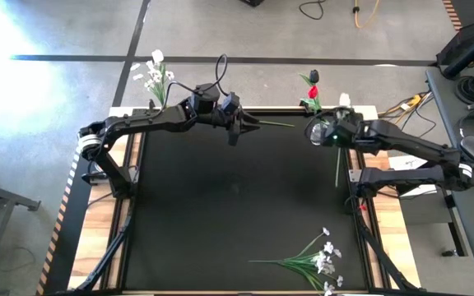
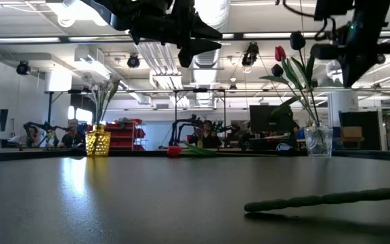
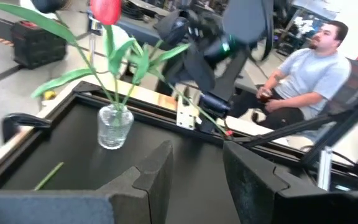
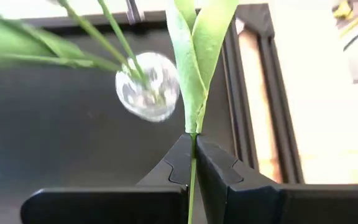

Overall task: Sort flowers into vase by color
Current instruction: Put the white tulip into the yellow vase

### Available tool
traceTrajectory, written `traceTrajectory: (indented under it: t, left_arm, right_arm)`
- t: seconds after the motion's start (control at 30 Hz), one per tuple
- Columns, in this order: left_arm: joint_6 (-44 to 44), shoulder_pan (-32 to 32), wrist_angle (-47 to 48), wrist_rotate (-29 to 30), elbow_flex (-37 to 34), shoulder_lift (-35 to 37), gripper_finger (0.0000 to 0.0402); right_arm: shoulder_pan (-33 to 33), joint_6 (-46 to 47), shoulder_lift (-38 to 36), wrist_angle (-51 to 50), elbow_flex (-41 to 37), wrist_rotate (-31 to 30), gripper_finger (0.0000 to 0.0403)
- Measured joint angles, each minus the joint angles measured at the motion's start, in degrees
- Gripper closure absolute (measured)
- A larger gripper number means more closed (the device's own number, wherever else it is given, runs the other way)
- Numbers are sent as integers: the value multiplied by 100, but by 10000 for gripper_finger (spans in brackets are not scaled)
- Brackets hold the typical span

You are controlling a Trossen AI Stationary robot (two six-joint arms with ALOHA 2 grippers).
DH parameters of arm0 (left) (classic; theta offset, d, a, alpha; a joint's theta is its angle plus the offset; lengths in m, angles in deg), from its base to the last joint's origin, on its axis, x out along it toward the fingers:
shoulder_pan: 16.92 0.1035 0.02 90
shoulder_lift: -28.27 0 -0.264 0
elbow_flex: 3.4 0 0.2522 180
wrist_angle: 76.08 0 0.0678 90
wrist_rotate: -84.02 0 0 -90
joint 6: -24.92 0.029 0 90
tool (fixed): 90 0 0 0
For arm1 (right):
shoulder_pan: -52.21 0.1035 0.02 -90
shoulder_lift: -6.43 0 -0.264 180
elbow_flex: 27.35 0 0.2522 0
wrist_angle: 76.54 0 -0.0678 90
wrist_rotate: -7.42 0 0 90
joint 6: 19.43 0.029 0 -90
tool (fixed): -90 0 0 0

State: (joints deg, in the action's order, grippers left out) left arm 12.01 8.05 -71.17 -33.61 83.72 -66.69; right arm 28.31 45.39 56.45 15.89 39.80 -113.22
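A clear vase (image 2: 318, 141) stands at the table's far right with a red tulip (image 2: 279, 53) and a dark tulip (image 2: 298, 41) in it. My right gripper (image 4: 192, 155) hangs beside it, above the table, shut on a green flower stem; that flower's head is white. A yellow vase (image 2: 98, 142) at the far left holds white blossom sprays (image 1: 156, 74). A red flower (image 2: 174, 150) lies on the table at the far middle, its stem (image 1: 274, 124) pointing right. My left gripper (image 3: 194, 171) hovers open above it, holding nothing. My right gripper pinches the green stem (image 4: 193, 138) between its two fingers, just below where the long leaves branch off. The fingers slant down from the table's right side. The leaves rise past the fingertips, and the bare stem end (image 1: 336, 168) sticks out toward the table's near edge.
A leafy spray of small white blossoms (image 1: 319, 259) lies at the near right of the black table top; its stem (image 2: 330, 198) shows in the low view. A person (image 3: 316, 68) sits beyond the table's right side. The middle of the mat (image 1: 237, 205) is bare.
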Motion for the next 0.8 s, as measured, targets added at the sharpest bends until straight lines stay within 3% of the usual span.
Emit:
traceTrajectory:
  t: [0.43, 0.67, 0.8]
  left_arm:
    - [-76, 0, -31, -47, 0, 138, 274]
    - [-286, 17, -283, -47, 0, 201, 274]
    - [-337, 37, -334, -47, 0, 233, 274]
  right_arm:
    - [0, -1068, 2, -821, 1990, -841, 390]
    - [2, -2390, -9, -2, 2536, -785, 390]
    - [2, -3137, -10, 830, 2646, -321, 390]
